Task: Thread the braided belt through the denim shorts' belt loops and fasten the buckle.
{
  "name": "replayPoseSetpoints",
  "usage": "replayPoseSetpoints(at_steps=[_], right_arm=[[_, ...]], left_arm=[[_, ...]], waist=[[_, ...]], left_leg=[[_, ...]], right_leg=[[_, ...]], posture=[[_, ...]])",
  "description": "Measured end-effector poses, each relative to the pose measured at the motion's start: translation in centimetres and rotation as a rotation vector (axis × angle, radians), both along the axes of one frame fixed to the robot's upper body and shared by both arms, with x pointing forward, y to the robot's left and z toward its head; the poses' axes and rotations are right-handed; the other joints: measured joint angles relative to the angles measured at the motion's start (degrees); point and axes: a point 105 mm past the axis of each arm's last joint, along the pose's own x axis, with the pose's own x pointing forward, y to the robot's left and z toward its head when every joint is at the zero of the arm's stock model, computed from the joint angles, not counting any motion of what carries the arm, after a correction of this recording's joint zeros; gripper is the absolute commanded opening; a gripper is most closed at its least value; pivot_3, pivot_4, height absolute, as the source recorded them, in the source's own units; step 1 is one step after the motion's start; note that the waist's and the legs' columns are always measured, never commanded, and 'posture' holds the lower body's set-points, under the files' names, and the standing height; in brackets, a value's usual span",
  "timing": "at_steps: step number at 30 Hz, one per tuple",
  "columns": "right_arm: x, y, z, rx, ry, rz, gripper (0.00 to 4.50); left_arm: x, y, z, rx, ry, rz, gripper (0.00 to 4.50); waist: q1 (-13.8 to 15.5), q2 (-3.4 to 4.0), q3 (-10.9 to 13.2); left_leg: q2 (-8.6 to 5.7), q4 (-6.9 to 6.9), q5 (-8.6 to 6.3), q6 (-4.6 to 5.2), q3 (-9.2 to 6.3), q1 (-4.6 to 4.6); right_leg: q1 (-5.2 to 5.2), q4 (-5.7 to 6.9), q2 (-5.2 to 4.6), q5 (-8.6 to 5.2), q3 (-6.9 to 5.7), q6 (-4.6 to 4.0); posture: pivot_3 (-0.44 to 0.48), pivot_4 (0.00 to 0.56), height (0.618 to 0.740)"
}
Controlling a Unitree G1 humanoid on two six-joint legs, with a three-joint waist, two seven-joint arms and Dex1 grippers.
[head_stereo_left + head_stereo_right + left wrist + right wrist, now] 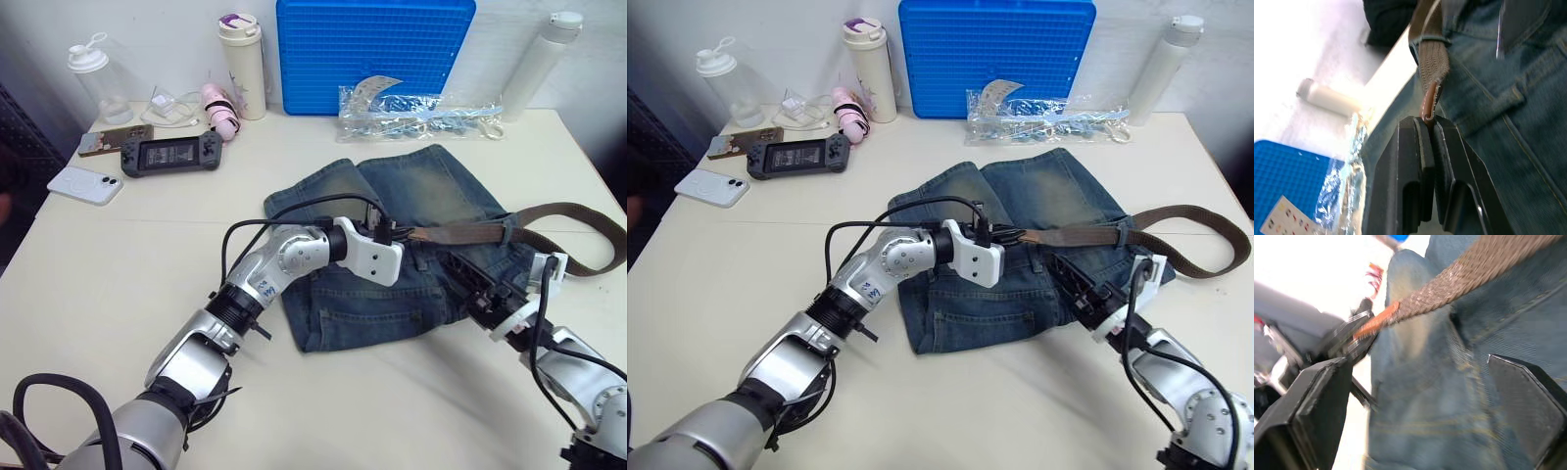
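Near the bench's left edge lie a white phone (85, 184) and a black game controller (170, 154), with a clear shaker bottle (98, 83) toward the far-left corner; none of these belong to the job.

The left gripper (396, 235) reaches in from the left across the denim shorts (411, 245), which lie flat in the middle of the bench. Its jaws are closed on the leather tip of the braided belt (1432, 63), as the left wrist view shows: the orange-brown end sits pinched between the two black fingers (1415, 161). The left forearm lies low over the denim, elbow bent, wrist pointing toward the bench's right edge.

From that pinch the belt's long axis runs to the right along the waistband, passes under a belt loop (506, 231), then curls in a wide bend beyond the shorts near the right edge. The buckle cannot be made out in these views.

The right gripper (1080, 286) hovers over the shorts just below the strap, pointing up toward it, jaws wide apart and holding nothing; the right wrist view shows the belt crossing above the two spread fingers (1317, 401). The left arm is the nearer one, already on the tip, so further feeding would likely mean drawing the strap leftward along its own axis while the right steadies the denim.

Against the far edge stand a blue grid board (375, 54) and a clear plastic bag (416, 113).
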Motion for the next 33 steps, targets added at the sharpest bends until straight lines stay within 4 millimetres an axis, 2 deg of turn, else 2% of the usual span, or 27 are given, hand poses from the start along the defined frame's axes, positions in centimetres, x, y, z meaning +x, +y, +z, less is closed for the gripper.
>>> replayPoseSetpoints(at_steps=[2,4,9,10,12,17,19,20,21,24,25,27,28,29,30,33], right_arm=[[0.4,0.4,0.3,0.031,-0.001,-0.011,4.45],[1.1,0.2,0.9,0.067,-0.015,-0.051,4.45],[2.5,-0.6,0.8,0.134,-0.006,-0.116,4.45],[2.9,-1.0,0.7,0.151,-0.002,-0.136,4.07],[3.1,-1.2,0.6,0.160,0.002,-0.146,3.66],[3.2,-1.3,0.4,0.154,0.005,-0.137,1.11],[3.2,-1.2,0.4,0.138,-0.002,-0.127,0.11],[3.2,-1.1,0.5,0.116,-0.008,-0.116,0.00],[3.2,-1.2,0.4,0.105,-0.009,-0.117,0.00],[3.4,-1.9,0.2,0.063,-0.014,-0.131,0.00],[3.4,-2.4,0.3,0.028,-0.027,-0.134,0.00],[3.5,-3.3,0.6,-0.056,-0.063,-0.138,0.00],[3.4,-3.4,0.7,-0.073,-0.074,-0.136,0.00],[3.4,-3.8,1.1,-0.101,-0.101,-0.139,0.00],[3.5,-4.0,1.2,-0.124,-0.119,-0.137,0.00],[4.0,-4.8,0.5,-0.175,-0.128,-0.143,0.00]], left_arm=[[-0.1,-0.1,0.0,-0.003,-0.003,-0.009,0.00],[-0.2,-0.2,0.1,-0.003,-0.005,-0.013,0.00],[-0.4,-0.4,0.1,-0.005,-0.005,-0.021,0.00],[-0.4,-0.3,0.0,-0.004,-0.005,-0.021,0.00],[-0.4,-0.3,0.0,-0.003,-0.004,-0.021,0.00],[-0.4,-0.3,-0.2,0.005,0.006,-0.023,0.00],[-0.5,-0.1,-0.8,0.014,0.072,-0.034,0.00],[-0.6,0.1,-1.4,0.002,0.129,-0.038,0.82],[-0.7,0.2,-1.6,-0.003,0.157,-0.043,1.03],[-1.0,0.4,-1.9,-0.012,0.242,-0.063,2.21],[-0.9,0.8,-1.6,-0.024,0.286,-0.059,2.47],[-0.4,1.9,-1.0,-0.077,0.409,-0.038,3.48],[-0.3,2.2,-0.9,-0.090,0.438,-0.033,3.67],[0.0,3.1,-0.7,-0.114,0.508,-0.013,4.32],[0.2,3.9,-0.6,-0.130,0.577,0.007,4.46],[0.1,6.6,-1.2,-0.128,0.772,0.052,4.46]], waist=[[0.2,0.00,0.0],[0.2,0.00,0.0],[0.1,0.00,0.0],[0.1,0.00,0.0],[0.1,0.00,0.0],[0.1,0.00,0.0],[0.0,0.03,0.0],[-0.1,0.04,0.0],[-0.1,0.04,0.0],[0.0,0.04,0.0],[0.0,0.04,0.0],[-0.1,0.05,0.0],[-0.2,0.05,0.0],[-0.3,0.05,0.0],[-0.5,0.05,0.0],[-1.0,0.05,0.0]], left_leg=[[-0.03,0.00,0.00,0.01,0.00,-0.01],[-0.05,0.01,0.00,0.03,0.02,-0.01],[-0.05,0.00,0.00,0.04,0.03,0.00],[-0.05,0.00,0.00,0.04,0.04,-0.01],[-0.05,0.00,0.00,0.05,0.04,0.00],[-0.04,0.00,0.00,0.05,0.04,0.00],[-0.03,0.00,-0.01,0.06,0.05,0.00],[-0.02,0.00,-0.01,0.06,0.05,0.00],[-0.02,0.00,-0.01,0.06,0.03,-0.02],[-0.03,0.01,-0.01,0.06,0.06,-0.02],[-0.04,0.01,-0.01,0.07,0.07,-0.02],[-0.05,0.01,-0.01,0.09,0.08,-0.02],[-0.05,0.01,-0.01,0.09,0.08,-0.01],[-0.02,0.00,-0.01,0.09,0.06,0.00],[-0.03,0.00,-0.01,0.09,0.07,0.00],[-0.04,0.00,-0.01,0.09,0.03,0.00]], right_leg=[[0.00,0.02,-0.01,0.00,-0.01,0.00],[0.00,0.02,-0.03,0.00,0.00,0.00],[-0.01,0.05,-0.02,0.00,-0.01,0.00],[-0.01,0.05,-0.03,0.00,-0.01,0.00],[-0.01,0.05,-0.03,0.00,-0.01,0.00],[-0.02,0.06,-0.03,0.00,-0.01,0.00],[-0.03,0.06,-0.03,0.00,0.00,0.00],[-0.04,0.06,-0.03,0.00,0.00,0.00],[-0.05,0.06,-0.03,0.00,-0.02,0.00],[-0.05,0.07,-0.05,0.00,-0.01,0.00],[-0.05,0.07,-0.06,0.00,-0.01,0.00],[-0.05,0.08,-0.09,0.00,-0.03,0.00],[-0.05,0.08,-0.09,0.00,-0.02,0.00],[-0.05,0.08,-0.07,0.00,-0.06,0.00],[-0.05,0.09,-0.07,0.00,-0.06,0.00],[-0.03,0.10,-0.07,0.00,-0.07,0.00]], posture=[[0.000,0.150,0.693],[0.000,0.150,0.693],[0.000,0.150,0.693],[0.000,0.150,0.693],[0.000,0.150,0.693],[0.000,0.150,0.693],[0.000,0.150,0.693],[0.000,0.150,0.693],[0.000,0.150,0.693],[0.000,0.150,0.693],[0.000,0.150,0.693],[0.000,0.150,0.693],[0.000,0.150,0.693],[0.000,0.150,0.693],[0.000,0.150,0.693],[0.000,0.150,0.693]])
